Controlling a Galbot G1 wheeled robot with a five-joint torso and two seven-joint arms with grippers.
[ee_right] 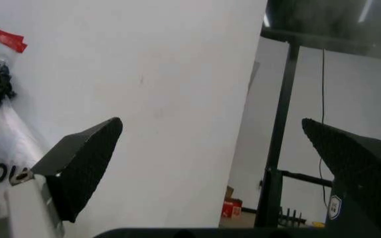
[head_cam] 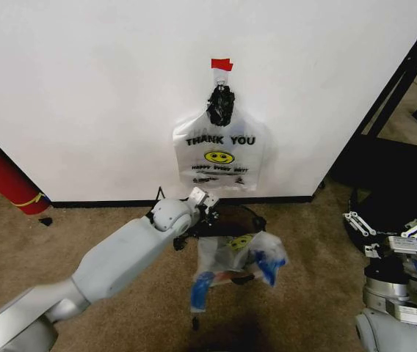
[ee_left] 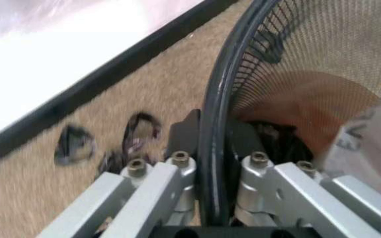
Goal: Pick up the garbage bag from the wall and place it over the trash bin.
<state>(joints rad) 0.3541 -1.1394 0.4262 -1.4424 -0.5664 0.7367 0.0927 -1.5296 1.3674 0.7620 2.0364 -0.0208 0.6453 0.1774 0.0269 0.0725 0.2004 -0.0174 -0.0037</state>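
So the garbage bag (head_cam: 238,260) is that thin see-through whitish one with the yellow smiley and blue strips. It's draped all crumpled over the trash bin (head_cam: 223,220), hanging down the bin's near side, blue bits flopping at the lower left and right. The bin is small, round and black with a mesh wall (ee_left: 323,44) and a reddish bottom. It sits on the carpet right by the wall (head_cam: 84,88), just off the black baseboard, and its far rim is still bare. The wall is plain white. The left claw (ee_left: 214,158) is clamped over the bin's rim at that bare edge.
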